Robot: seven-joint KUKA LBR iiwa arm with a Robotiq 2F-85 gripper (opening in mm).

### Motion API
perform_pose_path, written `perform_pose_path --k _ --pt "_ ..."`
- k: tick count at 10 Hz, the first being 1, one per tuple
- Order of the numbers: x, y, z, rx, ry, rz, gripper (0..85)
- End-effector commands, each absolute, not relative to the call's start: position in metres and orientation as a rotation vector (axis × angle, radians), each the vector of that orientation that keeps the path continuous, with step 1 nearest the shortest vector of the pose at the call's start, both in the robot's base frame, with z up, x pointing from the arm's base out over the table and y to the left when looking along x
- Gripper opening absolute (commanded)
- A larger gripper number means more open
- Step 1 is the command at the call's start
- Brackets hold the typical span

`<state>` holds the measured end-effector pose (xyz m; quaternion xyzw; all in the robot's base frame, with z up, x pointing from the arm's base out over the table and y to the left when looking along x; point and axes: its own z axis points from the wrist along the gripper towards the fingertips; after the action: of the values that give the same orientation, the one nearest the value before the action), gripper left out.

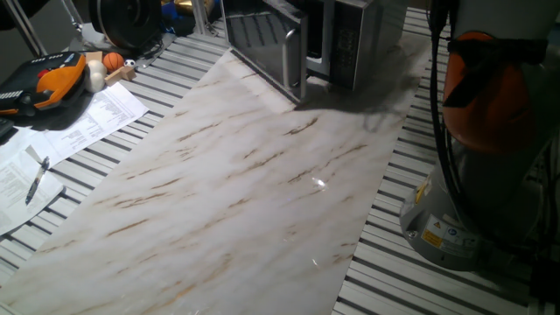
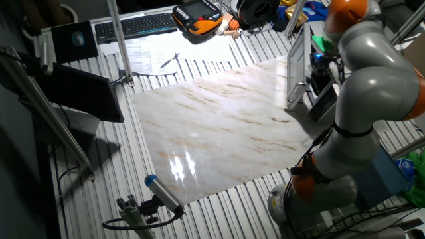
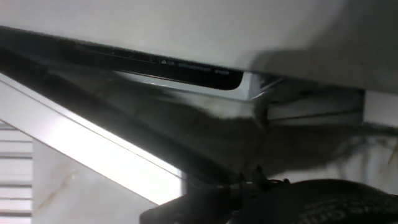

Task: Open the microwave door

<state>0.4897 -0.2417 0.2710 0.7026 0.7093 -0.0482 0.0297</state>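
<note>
The silver microwave point(image 1: 350, 39) stands at the far end of the marble board. The microwave door point(image 1: 262, 44), dark glass in a steel frame, is swung partly out from the body, with its vertical bar handle point(image 1: 291, 61) at the free edge. From the other fixed view the microwave door point(image 2: 297, 63) appears edge-on, standing out over the board, and the arm point(image 2: 372, 73) covers most of the oven. The hand view sits very close to the appliance, showing a steel edge point(image 3: 93, 149) and a dark strip point(image 3: 168, 65). Only dark blurred parts of the gripper point(image 3: 292, 199) show at the bottom; its jaws are not readable.
A marble board point(image 1: 245, 192) covers the slatted table. Papers and a pen point(image 1: 39, 175), an orange-and-black pendant point(image 1: 52, 79) and small balls lie at the left. The robot base point(image 1: 455, 219) stands at the right. A keyboard point(image 2: 133, 25) lies at the far side.
</note>
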Motion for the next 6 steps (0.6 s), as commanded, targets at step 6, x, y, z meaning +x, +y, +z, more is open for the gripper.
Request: perform_pose_path --k 6 --pt "0.456 -0.227 0.289 2.19 2.459 0.033 0.0"
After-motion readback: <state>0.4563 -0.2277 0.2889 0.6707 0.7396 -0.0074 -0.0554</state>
